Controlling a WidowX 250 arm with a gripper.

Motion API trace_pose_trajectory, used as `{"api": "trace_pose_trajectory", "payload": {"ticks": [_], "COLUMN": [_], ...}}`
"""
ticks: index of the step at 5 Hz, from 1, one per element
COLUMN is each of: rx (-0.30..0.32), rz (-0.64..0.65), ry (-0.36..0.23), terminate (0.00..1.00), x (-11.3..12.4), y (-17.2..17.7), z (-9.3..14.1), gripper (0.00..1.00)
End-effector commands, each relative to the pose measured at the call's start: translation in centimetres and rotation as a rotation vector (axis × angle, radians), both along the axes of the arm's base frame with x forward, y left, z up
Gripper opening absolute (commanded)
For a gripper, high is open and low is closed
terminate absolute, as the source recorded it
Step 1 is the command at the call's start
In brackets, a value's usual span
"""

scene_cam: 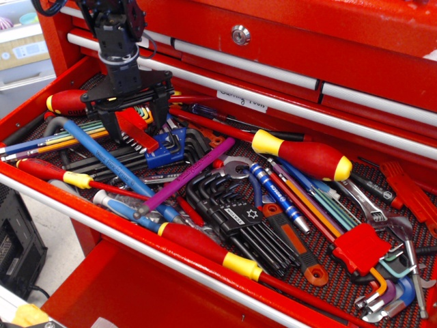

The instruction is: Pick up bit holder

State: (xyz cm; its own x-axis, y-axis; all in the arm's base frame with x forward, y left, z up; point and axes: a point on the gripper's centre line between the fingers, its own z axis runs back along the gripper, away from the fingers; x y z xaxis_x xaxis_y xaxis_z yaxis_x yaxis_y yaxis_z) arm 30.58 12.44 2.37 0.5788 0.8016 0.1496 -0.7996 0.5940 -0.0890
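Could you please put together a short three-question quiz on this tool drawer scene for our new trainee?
1. True or false: the gripper is directly above the bit holder, with one finger on each side of it.
2. Which tool lies just right of the bit holder?
A. the blue clip of black hex keys
B. the adjustable wrench
C. the black hex key set with a star mark
3. Fill in: the big screwdriver in the middle of the drawer has a red and ____ handle.

Key: 1 true; 2 A; 3 yellow.
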Motion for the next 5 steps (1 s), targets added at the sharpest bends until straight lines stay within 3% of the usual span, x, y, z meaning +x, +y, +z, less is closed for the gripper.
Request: {"api": "trace_pose_trajectory", "payload": {"ticks": [1,2,4,5], "rx": [-0.014,-0.024,-0.051,-0.065], "rz": [-0.022,-0.027,-0.013,-0.015], "ry": [-0.060,-0.097,-0.095,-0.056], "terminate": [0.00,0.00,0.00,0.00], "x": [-0.2,0.0,-0.5,-0.4], "y": [0.8,0.9,0.7,0.8], "z": [-0.1,-1.2,-2.2,-1.9], "gripper": [1.00,1.00,1.00,0.00]}}
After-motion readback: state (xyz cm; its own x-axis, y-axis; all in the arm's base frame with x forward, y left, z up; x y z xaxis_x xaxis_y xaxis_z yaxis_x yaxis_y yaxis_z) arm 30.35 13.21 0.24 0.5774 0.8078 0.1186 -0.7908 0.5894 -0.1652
